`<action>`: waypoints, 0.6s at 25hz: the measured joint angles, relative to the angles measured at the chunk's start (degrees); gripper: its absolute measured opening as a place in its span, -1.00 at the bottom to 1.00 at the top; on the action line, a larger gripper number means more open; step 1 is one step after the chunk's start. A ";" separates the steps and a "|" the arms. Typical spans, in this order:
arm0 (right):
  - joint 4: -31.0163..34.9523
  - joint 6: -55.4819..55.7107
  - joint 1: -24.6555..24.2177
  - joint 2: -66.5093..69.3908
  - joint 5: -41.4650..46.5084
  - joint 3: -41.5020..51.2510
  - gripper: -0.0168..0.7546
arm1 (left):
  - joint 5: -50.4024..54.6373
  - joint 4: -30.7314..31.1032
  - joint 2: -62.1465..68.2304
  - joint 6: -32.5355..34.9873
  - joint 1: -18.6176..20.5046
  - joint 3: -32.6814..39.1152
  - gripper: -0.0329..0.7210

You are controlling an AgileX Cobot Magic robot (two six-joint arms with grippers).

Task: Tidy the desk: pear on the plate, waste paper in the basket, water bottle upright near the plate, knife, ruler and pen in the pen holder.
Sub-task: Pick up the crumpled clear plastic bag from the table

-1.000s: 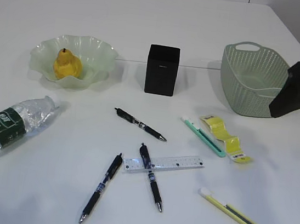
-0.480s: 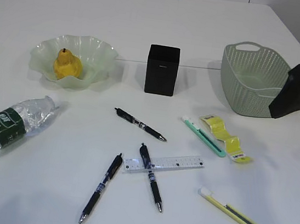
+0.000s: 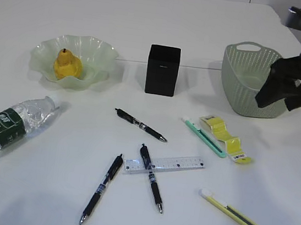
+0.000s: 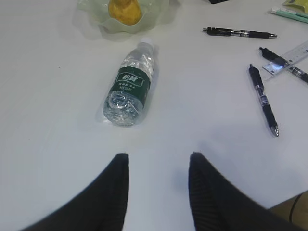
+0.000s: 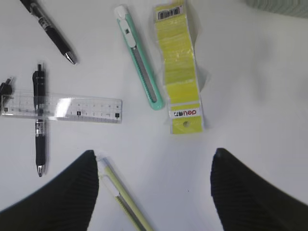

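Observation:
The pear (image 3: 63, 64) sits in the plate (image 3: 106, 52). The water bottle (image 3: 9, 125) lies on its side, ahead of my open, empty left gripper (image 4: 159, 156). My right gripper (image 3: 274, 103) hangs open and empty in front of the basket (image 3: 245, 75). It is above the desk, near the waste paper (image 5: 179, 67), a green knife (image 5: 140, 62) and a yellow knife (image 5: 123, 197). The ruler (image 3: 177, 164) lies over a pen (image 3: 151, 177). Two more pens (image 3: 140, 125) (image 3: 101, 188) lie loose. The pen holder (image 3: 162, 69) stands upright.
The desk (image 3: 152, 18) is bare white behind the plate and pen holder. Its right edge runs behind the basket. The left wrist view shows the desk's near edge at the bottom right corner.
My right arm has swung left, so it now covers the basket's right side. The objects on the desk have not moved.

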 joint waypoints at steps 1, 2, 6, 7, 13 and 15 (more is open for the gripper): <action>0.00 -0.09 0.00 0.98 0.28 -1.29 0.51 | 0.00 -0.09 0.00 0.00 0.00 0.00 -0.15; 0.00 -0.21 0.00 2.15 0.55 -2.52 0.51 | 0.00 -0.09 0.00 0.00 0.00 0.00 -0.16; 0.00 -0.41 0.28 6.94 1.33 -7.01 0.51 | 0.00 -0.09 0.00 0.00 0.00 0.00 -0.17; -0.35 -0.52 0.74 8.19 1.43 -7.83 0.51 | 0.00 -0.09 0.00 0.00 0.00 0.00 -0.17; -4.63 -1.01 6.74 15.79 1.67 -13.44 0.51 | -0.09 -0.09 0.00 0.00 0.00 0.00 -0.18; -5.72 -1.14 7.92 17.79 1.67 -15.15 0.51 | -0.09 -0.19 0.00 0.00 0.00 0.00 -0.18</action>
